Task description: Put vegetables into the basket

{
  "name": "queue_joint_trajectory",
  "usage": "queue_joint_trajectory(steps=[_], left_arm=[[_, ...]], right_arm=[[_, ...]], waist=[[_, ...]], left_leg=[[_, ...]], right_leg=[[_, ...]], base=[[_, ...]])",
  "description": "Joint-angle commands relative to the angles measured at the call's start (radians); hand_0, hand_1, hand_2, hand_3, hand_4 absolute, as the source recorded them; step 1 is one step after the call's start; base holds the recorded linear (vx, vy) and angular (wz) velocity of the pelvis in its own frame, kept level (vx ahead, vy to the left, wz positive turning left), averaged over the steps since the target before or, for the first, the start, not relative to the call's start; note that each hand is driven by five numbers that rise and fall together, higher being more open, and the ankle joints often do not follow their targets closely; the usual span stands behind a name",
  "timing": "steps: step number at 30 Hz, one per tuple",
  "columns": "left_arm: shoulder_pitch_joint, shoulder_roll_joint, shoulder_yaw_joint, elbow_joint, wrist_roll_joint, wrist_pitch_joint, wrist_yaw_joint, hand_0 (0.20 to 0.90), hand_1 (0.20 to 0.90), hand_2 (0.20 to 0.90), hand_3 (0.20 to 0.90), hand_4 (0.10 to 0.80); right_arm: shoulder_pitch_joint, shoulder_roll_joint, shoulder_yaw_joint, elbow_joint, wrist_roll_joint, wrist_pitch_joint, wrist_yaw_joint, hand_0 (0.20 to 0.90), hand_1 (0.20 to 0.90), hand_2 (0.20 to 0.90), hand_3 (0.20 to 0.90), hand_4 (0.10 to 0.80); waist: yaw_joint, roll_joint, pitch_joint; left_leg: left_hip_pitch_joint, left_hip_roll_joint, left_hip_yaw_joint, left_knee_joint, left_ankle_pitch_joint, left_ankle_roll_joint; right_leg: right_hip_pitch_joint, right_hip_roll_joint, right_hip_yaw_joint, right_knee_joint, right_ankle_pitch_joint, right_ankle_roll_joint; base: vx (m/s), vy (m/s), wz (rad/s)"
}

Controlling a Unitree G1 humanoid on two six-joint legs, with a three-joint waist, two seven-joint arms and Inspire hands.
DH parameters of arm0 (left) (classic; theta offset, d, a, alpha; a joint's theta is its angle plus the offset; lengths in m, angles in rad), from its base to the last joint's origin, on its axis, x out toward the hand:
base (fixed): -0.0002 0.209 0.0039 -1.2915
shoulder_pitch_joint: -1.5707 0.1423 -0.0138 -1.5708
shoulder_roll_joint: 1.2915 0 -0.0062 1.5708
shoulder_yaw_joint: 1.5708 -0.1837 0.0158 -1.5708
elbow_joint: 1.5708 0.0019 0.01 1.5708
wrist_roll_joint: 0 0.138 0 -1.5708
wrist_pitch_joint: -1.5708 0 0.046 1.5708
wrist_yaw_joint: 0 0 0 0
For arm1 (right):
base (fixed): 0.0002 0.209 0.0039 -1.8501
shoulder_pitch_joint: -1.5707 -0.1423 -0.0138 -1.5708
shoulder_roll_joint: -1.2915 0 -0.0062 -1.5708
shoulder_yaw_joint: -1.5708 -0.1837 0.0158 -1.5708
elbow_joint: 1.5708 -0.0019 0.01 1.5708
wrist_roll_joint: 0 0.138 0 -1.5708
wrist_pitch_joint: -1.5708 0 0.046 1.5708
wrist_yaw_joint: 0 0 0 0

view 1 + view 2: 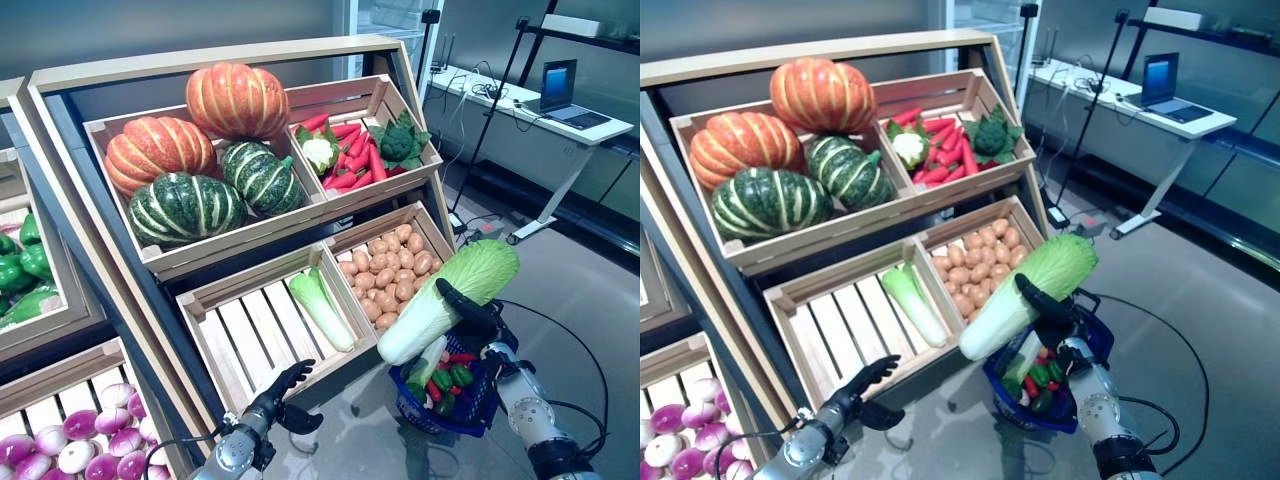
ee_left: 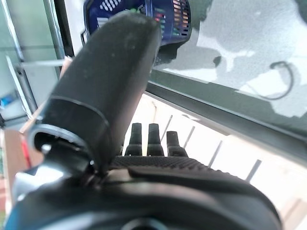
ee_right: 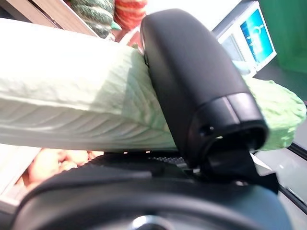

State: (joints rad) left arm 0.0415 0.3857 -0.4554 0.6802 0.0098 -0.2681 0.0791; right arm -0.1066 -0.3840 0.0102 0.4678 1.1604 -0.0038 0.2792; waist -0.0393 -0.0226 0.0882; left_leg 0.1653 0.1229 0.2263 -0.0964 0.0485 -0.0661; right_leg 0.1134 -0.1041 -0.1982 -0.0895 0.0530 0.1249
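Note:
My right hand (image 1: 466,310) is shut on a long napa cabbage (image 1: 445,298) with a white stalk and pale green leaves. It holds the cabbage tilted just above the blue plastic basket (image 1: 418,415) on the floor. The cabbage fills the right wrist view (image 3: 81,100) with my thumb (image 3: 192,81) curled over it. The basket holds green and red peppers and a pale green stalk. My left hand (image 1: 275,394) is open and empty, low in front of the stand's lower crate (image 1: 250,340). In the left wrist view its fingers (image 2: 151,141) are straight.
The wooden vegetable stand (image 1: 230,200) with slanted crates rises right behind the basket. A white desk (image 1: 540,120) with a laptop stands at the back right. Grey floor (image 1: 590,290) spreads to the right of the basket.

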Motion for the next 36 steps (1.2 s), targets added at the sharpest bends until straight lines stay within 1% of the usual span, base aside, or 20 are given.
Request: queue_joint_trajectory(steps=[1,4,7,10,14,15,18,19,21,22,24,25,28,29,30,32,36], left_arm=[[-0.086,-0.027,0.050,0.025,0.029,-0.111,0.070,0.900,0.900,0.900,0.900,0.800],[-0.085,-0.045,0.062,0.039,0.000,-0.143,0.094,0.900,0.900,0.900,0.900,0.800],[-0.083,-0.062,0.079,0.055,-0.023,-0.174,0.085,0.900,0.900,0.900,0.900,0.800],[-0.076,-0.062,0.083,0.051,-0.013,-0.189,0.079,0.900,0.900,0.900,0.900,0.800],[-0.081,-0.041,0.087,0.044,-0.031,-0.194,0.071,0.900,0.900,0.900,0.900,0.800],[-0.087,-0.030,0.090,0.039,-0.059,-0.192,0.064,0.900,0.900,0.900,0.900,0.800],[-0.100,-0.006,0.099,0.019,-0.104,-0.199,0.043,0.900,0.900,0.900,0.900,0.800],[-0.106,0.005,0.099,0.008,-0.112,-0.204,0.037,0.900,0.900,0.900,0.900,0.800],[-0.127,0.031,0.093,-0.020,-0.131,-0.205,0.033,0.900,0.900,0.900,0.900,0.800],[-0.154,0.056,0.082,-0.049,-0.160,-0.204,0.034,0.900,0.900,0.900,0.900,0.800],[-0.175,0.074,0.067,-0.085,-0.190,-0.206,0.045,0.900,0.900,0.900,0.900,0.800],[-0.196,0.094,0.058,-0.142,-0.218,-0.207,0.057,0.900,0.900,0.900,0.900,0.800],[-0.207,0.108,0.056,-0.200,-0.236,-0.222,0.077,0.900,0.900,0.900,0.900,0.800],[-0.219,0.124,0.054,-0.250,-0.244,-0.236,0.101,0.900,0.900,0.900,0.900,0.800],[-0.227,0.130,0.055,-0.274,-0.245,-0.244,0.110,0.900,0.900,0.900,0.900,0.800],[-0.244,0.144,0.049,-0.325,-0.249,-0.263,0.135,0.900,0.900,0.900,0.900,0.800],[-0.270,0.159,0.046,-0.391,-0.267,-0.293,0.166,0.900,0.900,0.900,0.900,0.800]], right_arm=[[-0.128,-0.024,-0.114,-0.059,0.111,-0.053,0.110,0.300,0.300,0.300,0.300,0.400],[-0.117,-0.008,-0.106,-0.053,0.107,-0.066,0.110,0.300,0.300,0.300,0.300,0.400],[-0.122,0.004,-0.092,-0.032,0.077,-0.091,0.093,0.300,0.300,0.300,0.300,0.400],[-0.126,-0.001,-0.093,-0.004,0.057,-0.111,0.076,0.300,0.300,0.300,0.300,0.400],[-0.151,-0.042,-0.105,0.097,-0.013,-0.136,0.005,0.300,0.300,0.300,0.300,0.400],[-0.165,-0.062,-0.113,0.148,-0.043,-0.141,-0.006,0.300,0.300,0.300,0.300,0.400],[-0.194,-0.110,-0.142,0.269,-0.073,-0.159,-0.036,0.300,0.300,0.300,0.300,0.400],[-0.201,-0.127,-0.155,0.306,-0.076,-0.165,-0.044,0.300,0.300,0.300,0.300,0.400],[-0.227,-0.159,-0.171,0.365,-0.057,-0.170,-0.047,0.300,0.300,0.300,0.300,0.400],[-0.257,-0.186,-0.178,0.419,-0.031,-0.189,-0.050,0.300,0.300,0.300,0.300,0.400],[-0.290,-0.216,-0.184,0.457,-0.027,-0.202,-0.067,0.300,0.300,0.300,0.300,0.400],[-0.324,-0.257,-0.195,0.486,-0.028,-0.209,-0.081,0.300,0.300,0.300,0.300,0.400],[-0.366,-0.295,-0.195,0.504,-0.026,-0.206,-0.100,0.300,0.300,0.300,0.300,0.400],[-0.396,-0.321,-0.196,0.523,-0.037,-0.206,-0.106,0.300,0.300,0.300,0.300,0.400],[-0.414,-0.336,-0.190,0.532,-0.049,-0.205,-0.110,0.300,0.300,0.300,0.300,0.400],[-0.437,-0.360,-0.178,0.532,-0.062,-0.211,-0.129,0.300,0.300,0.300,0.300,0.400],[-0.466,-0.385,-0.170,0.542,-0.071,-0.219,-0.130,0.300,0.300,0.300,0.300,0.400]], waist=[[0.001,-0.007,-0.006],[0.003,-0.011,-0.004],[0.007,-0.015,-0.003],[0.011,-0.016,-0.003],[0.020,-0.019,0.004],[0.024,-0.019,0.011],[0.036,-0.021,0.038],[0.040,-0.019,0.048],[0.050,-0.021,0.080],[0.059,-0.020,0.116],[0.067,-0.015,0.141],[0.078,-0.006,0.169],[0.085,0.007,0.196],[0.090,0.019,0.228],[0.090,0.026,0.240],[0.090,0.040,0.270],[0.084,0.056,0.306]], left_leg=[[0.027,0.006,0.059,0.009,-0.111,0.014],[0.028,0.008,0.061,0.009,-0.110,0.014],[0.034,0.009,0.066,0.009,-0.109,0.014],[0.038,0.010,0.070,0.009,-0.108,0.014],[0.055,0.012,0.080,0.009,-0.104,0.014],[0.057,0.013,0.085,0.017,-0.102,0.016],[0.016,0.017,0.075,0.114,-0.131,0.021],[0.002,0.022,0.056,0.154,-0.159,0.018],[-0.051,0.034,0.040,0.241,-0.186,0.016],[-0.109,0.046,0.020,0.311,-0.205,0.014],[-0.157,0.055,0.006,0.358,-0.215,0.010],[-0.219,0.058,-0.016,0.415,-0.226,0.003],[-0.280,0.060,-0.036,0.480,-0.240,-0.002],[-0.339,0.066,-0.051,0.557,-0.257,-0.004],[-0.370,0.070,-0.056,0.591,-0.267,-0.002],[-0.440,0.066,-0.078,0.676,-0.292,0.002],[-0.536,0.066,-0.105,0.790,-0.331,0.017]], right_leg=[[0.043,0.001,-0.031,0.002,-0.039,-0.006],[0.044,0.001,-0.031,0.002,-0.039,-0.007],[0.049,0.003,-0.032,0.002,-0.040,-0.010],[0.054,0.003,-0.036,0.002,-0.041,-0.013],[0.074,0.000,-0.050,0.003,-0.042,-0.016],[0.070,-0.004,-0.054,0.030,-0.053,-0.018],[0.040,-0.015,-0.064,0.122,-0.090,-0.026],[0.032,-0.017,-0.060,0.154,-0.112,-0.021],[-0.002,-0.027,-0.065,0.208,-0.128,-0.025],[-0.036,-0.034,-0.070,0.247,-0.139,-0.032],[-0.062,-0.042,-0.077,0.274,-0.149,-0.039],[-0.093,-0.051,-0.090,0.310,-0.167,-0.050],[-0.136,-0.063,-0.095,0.365,-0.189,-0.062],[-0.186,-0.079,-0.099,0.443,-0.211,-0.075],[-0.217,-0.088,-0.100,0.487,-0.226,-0.082],[-0.277,-0.110,-0.100,0.575,-0.248,-0.096],[-0.375,-0.143,-0.086,0.709,-0.282,-0.109]], base=[[0.013,-0.044,-0.03],[0.000,-0.049,-0.02],[0.013,-0.049,-0.01],[0.023,-0.040,-0.02],[0.054,-0.057,-0.03],[0.056,-0.072,-0.04],[0.053,-0.084,-0.03],[0.040,-0.108,0.00],[-0.064,-0.154,0.02],[-0.117,-0.155,0.02],[-0.111,-0.145,-0.04],[-0.112,-0.117,-0.04],[-0.083,-0.061,0.21],[-0.094,-0.052,0.13],[-0.117,-0.047,0.05],[-0.087,-0.016,0.01],[-0.070,-0.004,0.17]])
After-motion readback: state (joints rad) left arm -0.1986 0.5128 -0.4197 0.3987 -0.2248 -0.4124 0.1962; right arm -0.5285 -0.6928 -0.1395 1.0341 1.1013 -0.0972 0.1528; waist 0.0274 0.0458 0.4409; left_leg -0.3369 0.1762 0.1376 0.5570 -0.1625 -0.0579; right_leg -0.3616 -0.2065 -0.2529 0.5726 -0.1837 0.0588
